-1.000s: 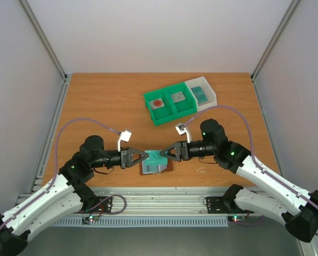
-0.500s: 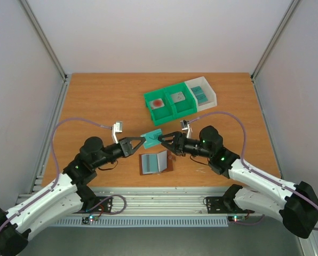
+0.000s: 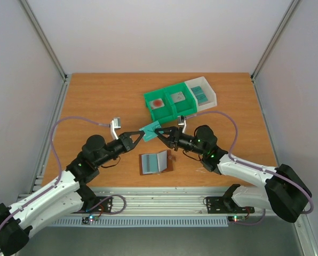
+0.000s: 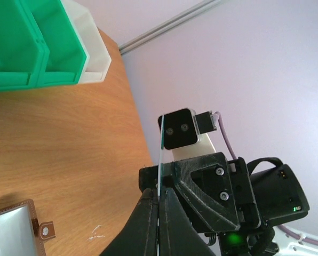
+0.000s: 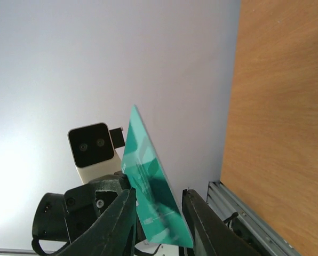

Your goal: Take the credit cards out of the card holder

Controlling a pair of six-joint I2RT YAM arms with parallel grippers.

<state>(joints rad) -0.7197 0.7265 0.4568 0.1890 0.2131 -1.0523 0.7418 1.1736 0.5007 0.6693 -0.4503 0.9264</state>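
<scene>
**Top view.** My left gripper (image 3: 142, 134), pressed together, pinches one teal credit card (image 3: 150, 129) in the air above the table (image 3: 95, 101), just in front of the green bins (image 3: 169, 104). My right gripper (image 3: 161, 133) meets the card's other end. The card holder (image 3: 156, 162) lies open on the table, nearer the arm bases and apart from both grippers.

**Left wrist view.** The credit card (image 4: 160, 154) appears edge-on, clamped between my left fingers (image 4: 140, 229). The right gripper faces it.

**Right wrist view.** The credit card (image 5: 148, 176) stands tilted between my right fingers (image 5: 116, 224). They do not press on it.
</scene>
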